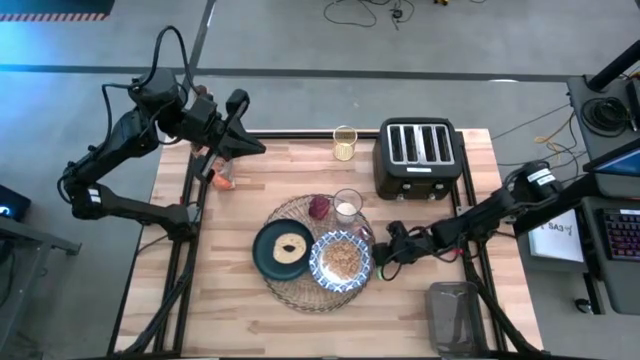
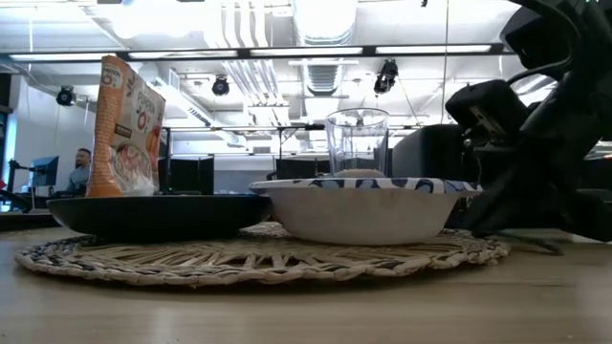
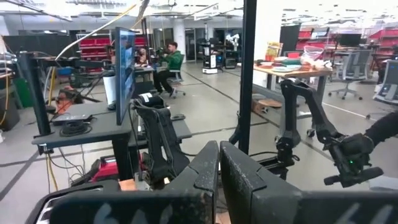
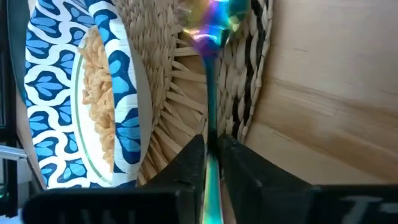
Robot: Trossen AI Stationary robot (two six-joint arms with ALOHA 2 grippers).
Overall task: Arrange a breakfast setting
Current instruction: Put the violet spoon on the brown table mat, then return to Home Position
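Note:
The round straw placemat [image 1: 300, 290] bears the dark teal plate [image 1: 268, 262] and the blue-and-white bowl [image 1: 341, 260], which holds cereal. The small clear glass [image 1: 347, 205] stands at the placemat's far edge. My right gripper [image 4: 211, 163] is low at the bowl's right side, shut on the spoon [image 4: 211, 93]. The spoon's shiny bowl end [image 4: 211, 25] lies over the placemat's right rim [image 4: 249, 81]. My left gripper [image 3: 219, 180] is raised above the table's far left corner, shut, with nothing in it. My right gripper pinches the spoon's green handle [image 4: 211, 146] between its two fingers [image 4: 186, 163]. The fingers slant down from the table's right side, and the spoon runs ahead of them in line with them. The spoon's bowl end lies on the placemat's weave beside the bowl.
A black four-slot toaster [image 1: 418, 155] stands at the far right, with a second glass [image 1: 344, 143] to its left. An orange snack bag [image 2: 124, 129] stands near the far left edge. A clear plastic bin [image 1: 455, 315] sits at the near right corner. Bare wood lies near left.

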